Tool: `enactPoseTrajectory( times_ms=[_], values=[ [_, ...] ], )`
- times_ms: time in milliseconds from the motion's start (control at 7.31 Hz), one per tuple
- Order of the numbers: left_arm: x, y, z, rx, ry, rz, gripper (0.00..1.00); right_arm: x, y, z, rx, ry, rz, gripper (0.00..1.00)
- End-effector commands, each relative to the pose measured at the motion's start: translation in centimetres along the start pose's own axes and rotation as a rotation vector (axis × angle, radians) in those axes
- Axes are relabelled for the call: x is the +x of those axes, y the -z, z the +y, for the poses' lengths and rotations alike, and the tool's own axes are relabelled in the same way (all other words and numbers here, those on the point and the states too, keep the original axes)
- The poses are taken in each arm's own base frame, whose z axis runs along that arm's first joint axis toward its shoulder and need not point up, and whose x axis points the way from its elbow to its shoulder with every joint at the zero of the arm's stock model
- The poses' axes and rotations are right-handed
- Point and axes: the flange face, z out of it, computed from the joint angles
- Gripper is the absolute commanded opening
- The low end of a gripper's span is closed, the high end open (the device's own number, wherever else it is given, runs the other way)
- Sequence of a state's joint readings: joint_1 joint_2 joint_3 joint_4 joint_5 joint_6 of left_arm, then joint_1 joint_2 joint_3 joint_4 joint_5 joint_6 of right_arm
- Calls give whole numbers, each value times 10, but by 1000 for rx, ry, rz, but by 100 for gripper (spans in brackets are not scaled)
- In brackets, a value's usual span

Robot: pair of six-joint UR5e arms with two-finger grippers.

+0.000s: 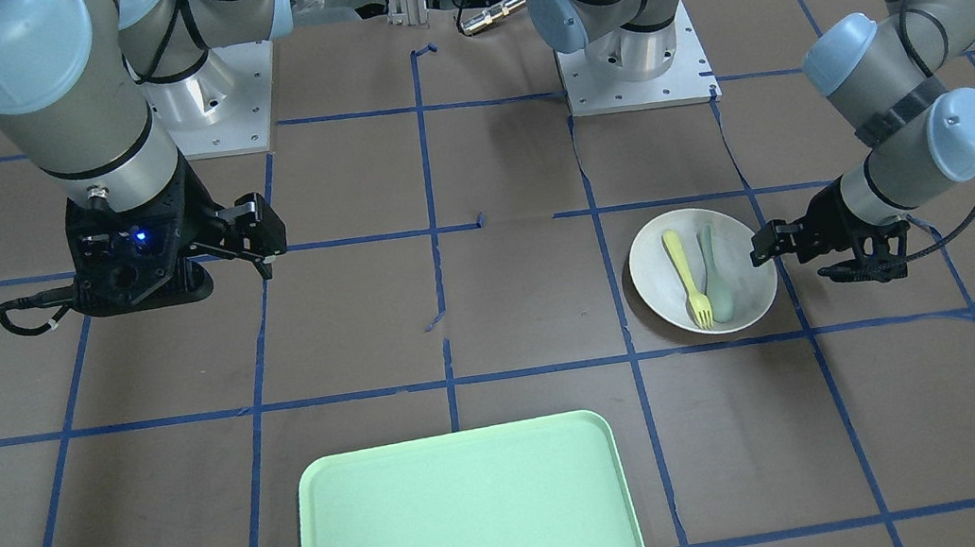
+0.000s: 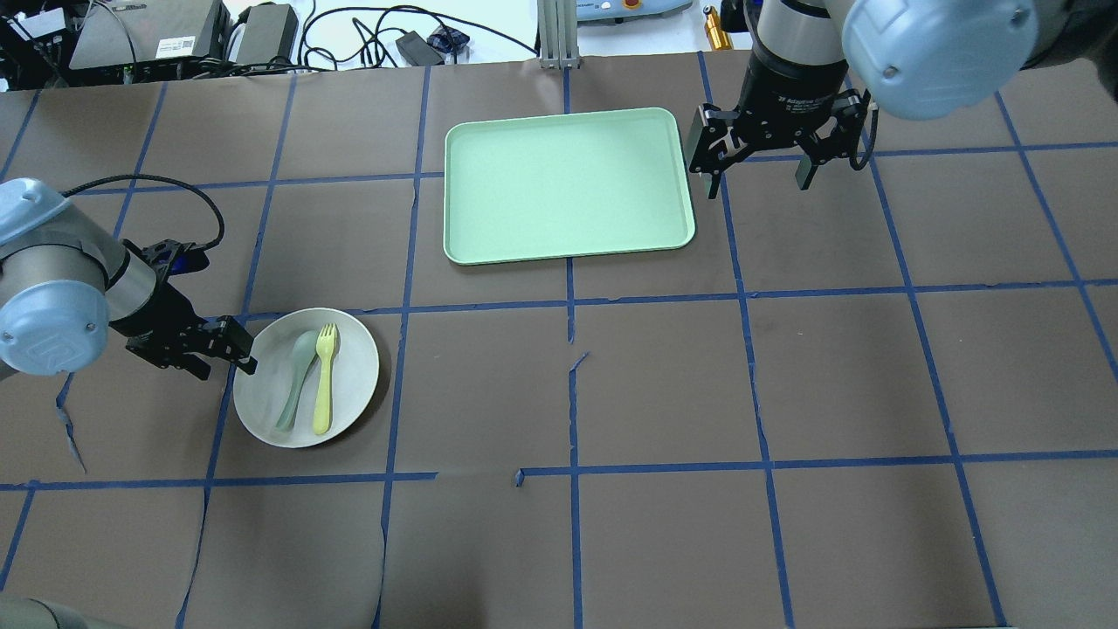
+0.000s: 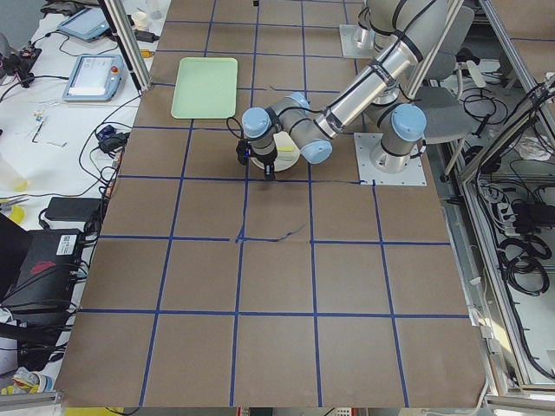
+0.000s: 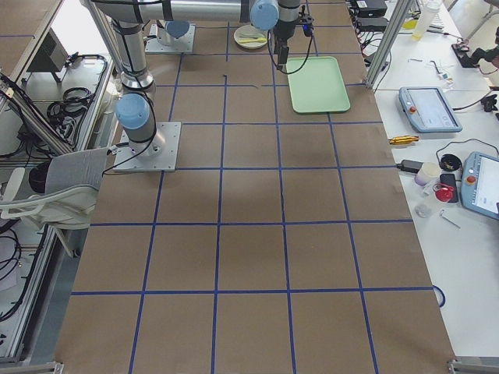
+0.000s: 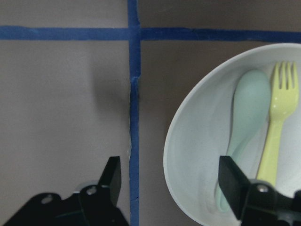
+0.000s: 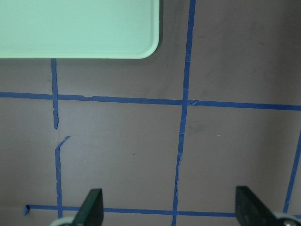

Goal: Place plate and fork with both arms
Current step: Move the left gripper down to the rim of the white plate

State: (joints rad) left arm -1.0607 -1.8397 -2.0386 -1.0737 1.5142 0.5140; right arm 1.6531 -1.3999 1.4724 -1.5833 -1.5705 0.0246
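Here the fork (image 2: 324,377) lies in the plate (image 2: 354,367), tines toward tray (image 2: 568,183); left tool (image 5: 170,165), right tool (image 2: 758,187) spread.

A robotics laboratory is indicated. The table (image 2: 664,542) is covered with brown sheeting and divided by a blue tape grid (image 2: 664,298). Two industrial arms (image 1: 86,130) are bolted to metal base plates (image 1: 690,83). Teach pendants (image 4: 425,109) and cables (image 2: 349,35) are laid on adjoining benches (image 4: 475,257). Aluminium framing (image 2: 559,35) is mounted at the table edge.
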Motion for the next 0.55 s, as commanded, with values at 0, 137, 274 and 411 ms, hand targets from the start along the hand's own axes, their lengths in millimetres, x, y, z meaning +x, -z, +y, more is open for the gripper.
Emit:
enactPoseTrajectory(
  times_ms=[0, 137, 274, 411],
  values=[
    [-2, -16, -4, -29, -49, 19, 64, 0, -1, 0, -1, 1, -1, 100],
    [-1, -19, -4, -36, -52, 24, 46, 0, 0, 0, 2, -1, -1, 100],
    [-1, -19, -5, -38, -65, 23, 0, 0, 0, 0, 0, 1, -1, 100],
    [0, -17, -6, -40, -71, 26, 0, 0, -1, 0, -1, 2, -1, 100]
  ],
)
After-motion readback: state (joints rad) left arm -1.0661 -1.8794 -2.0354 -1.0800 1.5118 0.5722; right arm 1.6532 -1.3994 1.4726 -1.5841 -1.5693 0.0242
